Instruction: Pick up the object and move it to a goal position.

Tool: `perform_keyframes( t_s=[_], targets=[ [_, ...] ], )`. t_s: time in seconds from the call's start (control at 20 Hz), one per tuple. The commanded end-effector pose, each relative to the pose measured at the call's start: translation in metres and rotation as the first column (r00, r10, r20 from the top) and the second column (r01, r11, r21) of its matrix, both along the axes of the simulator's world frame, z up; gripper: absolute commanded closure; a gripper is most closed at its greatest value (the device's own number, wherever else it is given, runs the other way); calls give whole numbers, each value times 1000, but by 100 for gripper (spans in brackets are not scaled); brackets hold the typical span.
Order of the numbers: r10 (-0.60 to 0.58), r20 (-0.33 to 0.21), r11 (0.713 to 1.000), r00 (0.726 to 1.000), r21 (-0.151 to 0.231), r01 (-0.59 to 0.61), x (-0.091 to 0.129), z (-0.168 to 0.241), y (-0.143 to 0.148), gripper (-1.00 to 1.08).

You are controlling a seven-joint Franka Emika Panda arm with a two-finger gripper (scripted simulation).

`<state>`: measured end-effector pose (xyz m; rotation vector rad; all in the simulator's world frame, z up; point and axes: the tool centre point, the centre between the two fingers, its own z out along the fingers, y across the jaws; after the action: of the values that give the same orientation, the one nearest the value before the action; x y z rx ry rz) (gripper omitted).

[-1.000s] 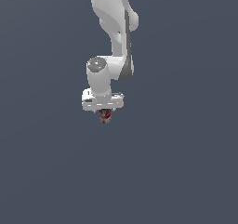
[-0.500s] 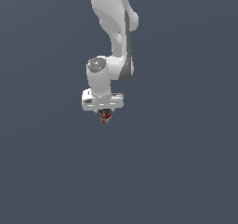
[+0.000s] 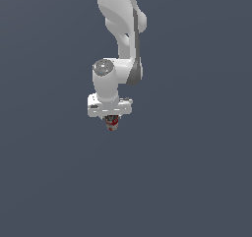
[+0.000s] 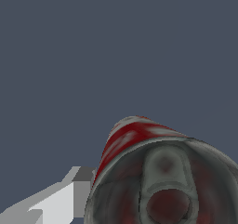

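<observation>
The tool (image 3: 112, 123) grips the red-and-white can (image 4: 153, 172) aloft.

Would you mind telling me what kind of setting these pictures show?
Most likely a bare simulated test scene: a flat, featureless grey backdrop, a white robot arm, and its gripper holding a red-and-white can. No furniture or room is visible.
</observation>
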<state>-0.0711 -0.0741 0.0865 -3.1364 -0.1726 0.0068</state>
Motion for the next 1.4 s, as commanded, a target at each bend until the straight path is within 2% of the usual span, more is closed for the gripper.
perform_keyframes(
  t_s=[0.0, 0.35, 1.35],
  targets=[
    [1, 4, 1000, 1000, 0, -1, 6, 10, 4, 108],
    [0, 4, 1000, 1000, -1, 0, 29, 49, 23, 108],
    [0, 4, 1000, 1000, -1, 0, 119, 193, 92, 108]
  ],
)
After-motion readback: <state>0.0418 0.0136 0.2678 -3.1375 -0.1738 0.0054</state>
